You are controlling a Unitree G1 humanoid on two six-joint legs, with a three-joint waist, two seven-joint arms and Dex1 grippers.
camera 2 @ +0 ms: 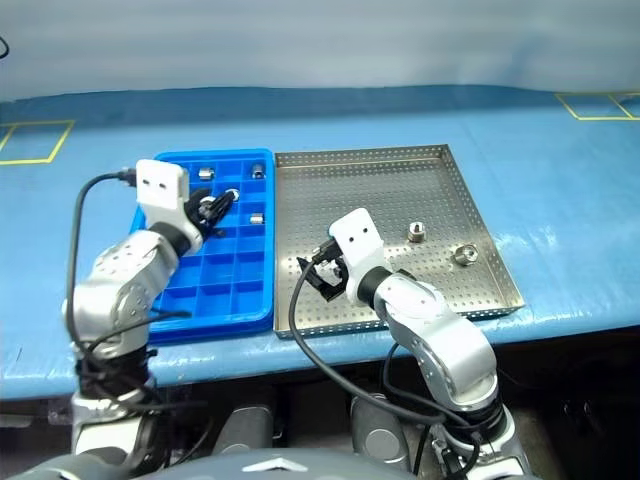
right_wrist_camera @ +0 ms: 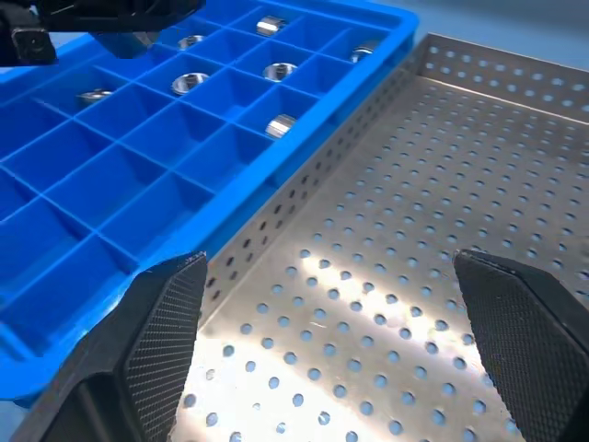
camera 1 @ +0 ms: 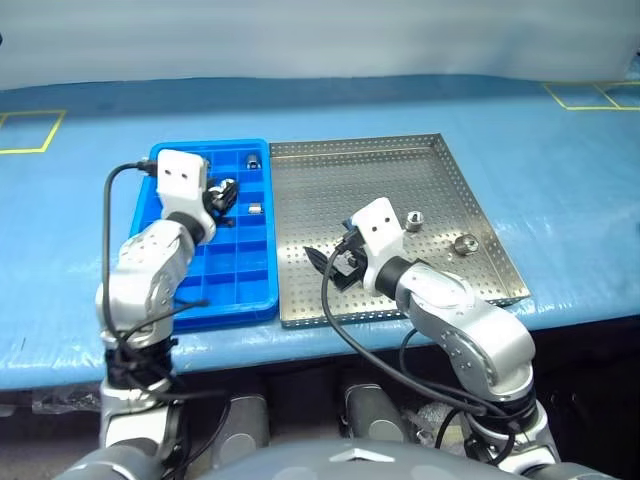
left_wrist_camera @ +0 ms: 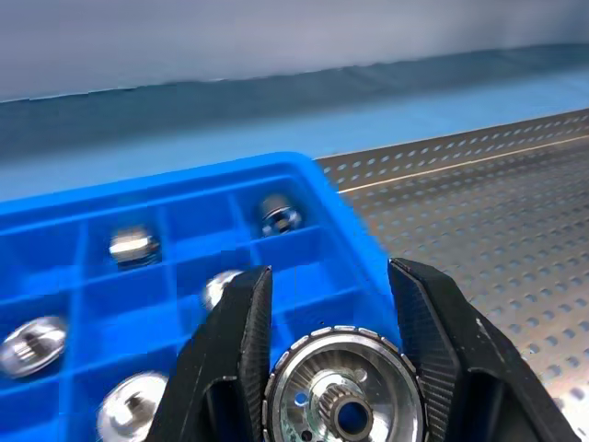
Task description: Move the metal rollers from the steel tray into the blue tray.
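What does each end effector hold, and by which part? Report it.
The left end effector grips a metal roller by its outer rim, one finger on each side, above the blue tray. The right end effector is open over the steel tray, holding nothing.

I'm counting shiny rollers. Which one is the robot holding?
The metal roller clamped in the left gripper, above the blue tray. The others lie loose.

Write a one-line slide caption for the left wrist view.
Left end effector grips a metal roller above the blue tray, beside the steel tray.
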